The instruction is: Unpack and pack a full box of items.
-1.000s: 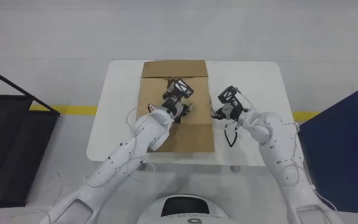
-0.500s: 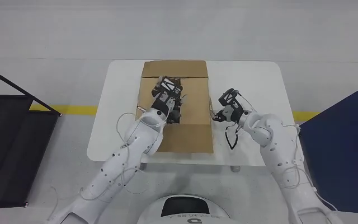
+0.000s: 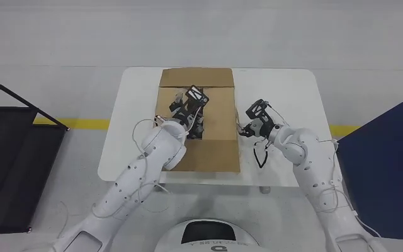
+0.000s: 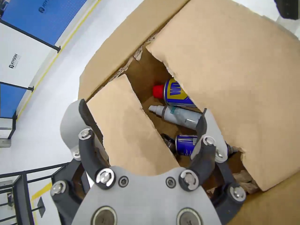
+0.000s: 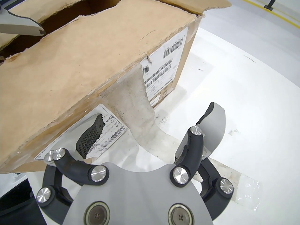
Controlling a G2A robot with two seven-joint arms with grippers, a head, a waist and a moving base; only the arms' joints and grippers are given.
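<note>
Box (image 3: 217, 154) mid-table (image 3: 283, 94), top flaps torn, part-open. Spray can (image 4: 178, 93), white bottle (image 4: 180, 115), small blue can (image 4: 186, 142) inside: unpacking seemingly barely begun, repacking all ahead. Left gripper (image 4: 143, 112) above opening, fingers spread, empty. Right gripper (image 5: 154, 115) at box's right side, fingers apart, holding nothing.

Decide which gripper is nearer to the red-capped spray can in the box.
Left. The left gripper hangs over the open top of the box, just above the spray can lying inside. The right gripper is outside the box, beside its labelled side wall, over the table.
</note>
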